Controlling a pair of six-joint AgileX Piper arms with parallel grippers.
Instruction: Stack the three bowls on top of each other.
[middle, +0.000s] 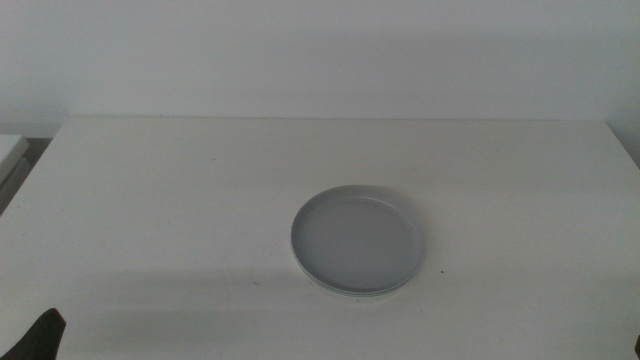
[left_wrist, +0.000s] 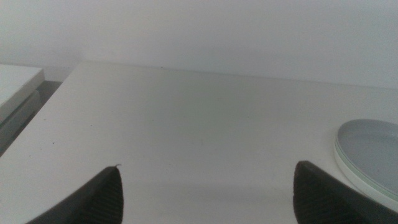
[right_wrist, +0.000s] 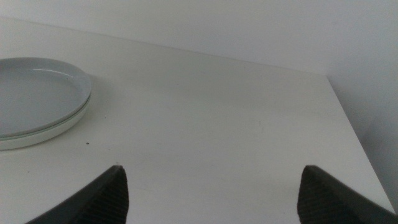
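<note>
The three bowls sit nested in one stack (middle: 357, 242) right of the table's centre. The grey bowl (middle: 355, 235) is on top. Only thin pale rims (middle: 372, 293) of the lower ones show beneath it, and I cannot tell white from pale green. The stack also shows in the left wrist view (left_wrist: 373, 149) and the right wrist view (right_wrist: 34, 99). My left gripper (left_wrist: 208, 193) is open and empty, low at the front left (middle: 40, 338), far from the stack. My right gripper (right_wrist: 214, 193) is open and empty, out of the middle view, to the stack's right.
The white table (middle: 180, 200) ends at a pale wall at the back. A white surface (left_wrist: 15, 87) stands beyond the table's left edge. The table's right edge (right_wrist: 351, 130) drops off near my right gripper. A small dark speck (middle: 443, 271) lies beside the stack.
</note>
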